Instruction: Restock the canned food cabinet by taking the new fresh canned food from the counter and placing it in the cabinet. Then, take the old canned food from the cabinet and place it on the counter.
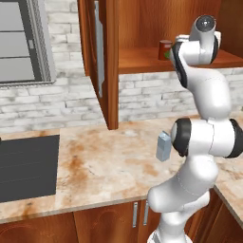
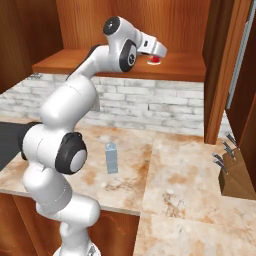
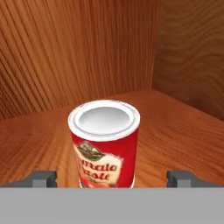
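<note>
The red cylindrical tin with a white lid and a white-and-yellow label, the old canned food [image 3: 104, 144], stands upright on the flat wooden shelf [image 3: 175, 131] of the reddish-brown wooden wall cabinet [image 2: 90, 25], directly ahead of the tool [image 3: 112, 178] and centred between its two dark fingertips [image 3: 43, 178]. Its long axis is vertical, so it runs across the line that joins the two tips. That suits a side grasp, I judge: a short push forward should bring the tin's body between the tips.

The tool is spread wide, as far apart as it goes, and is empty. One tip stands to either side of the tin with clear wood showing between tip and label, so nothing is touched yet. From the right base view the white hand reaches into the cabinet with the tin's red base [image 2: 155, 60] just beyond it.

The small dark red-brown cylindrical can with a green mark, the new fresh canned food [image 1: 165, 49], already stands on the same shelf, off to one side of the hand in the left base view, so the first half of the job looks done. The beige marble-look surface with rusty stains [image 1: 104, 166] lies well below the tool, and a grey-blue carton [image 2: 111, 158] stands on it. The old tin has yet to come down there.
</note>
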{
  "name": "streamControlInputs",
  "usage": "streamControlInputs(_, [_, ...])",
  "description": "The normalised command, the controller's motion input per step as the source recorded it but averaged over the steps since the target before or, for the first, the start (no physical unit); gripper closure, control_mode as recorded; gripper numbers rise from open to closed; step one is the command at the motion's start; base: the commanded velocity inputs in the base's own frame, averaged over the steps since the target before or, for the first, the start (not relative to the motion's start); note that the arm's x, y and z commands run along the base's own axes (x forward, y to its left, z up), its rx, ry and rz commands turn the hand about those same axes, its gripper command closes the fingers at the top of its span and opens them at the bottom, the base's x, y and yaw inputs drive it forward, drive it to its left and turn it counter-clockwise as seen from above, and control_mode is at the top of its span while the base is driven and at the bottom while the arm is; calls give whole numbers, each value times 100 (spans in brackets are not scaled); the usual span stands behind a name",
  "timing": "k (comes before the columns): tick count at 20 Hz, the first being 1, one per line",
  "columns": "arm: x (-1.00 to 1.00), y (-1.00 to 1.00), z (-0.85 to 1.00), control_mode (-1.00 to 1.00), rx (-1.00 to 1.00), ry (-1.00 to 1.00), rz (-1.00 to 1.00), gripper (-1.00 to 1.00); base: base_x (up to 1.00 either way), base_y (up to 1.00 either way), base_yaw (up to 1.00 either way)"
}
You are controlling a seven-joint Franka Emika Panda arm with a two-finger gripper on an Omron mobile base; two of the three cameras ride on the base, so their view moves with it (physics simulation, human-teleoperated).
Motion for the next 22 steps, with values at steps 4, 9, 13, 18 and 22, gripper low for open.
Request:
streamControlInputs(4, [36, -8, -9, -100, 0, 0, 0, 100, 0, 0, 0])
streamControlInputs(9, [20, -4, -8, -100, 0, 0, 0, 100, 0, 0, 0])
streamControlInputs(13, [-34, -5, 0, -100, 0, -2, 0, 100, 0, 0, 0])
streamControlInputs(18, [-100, -21, 18, -100, 4, -9, 3, 100, 0, 0, 0])
streamControlInputs(22, [-100, -2, 15, -100, 1, -2, 21, 100, 0, 0, 0])
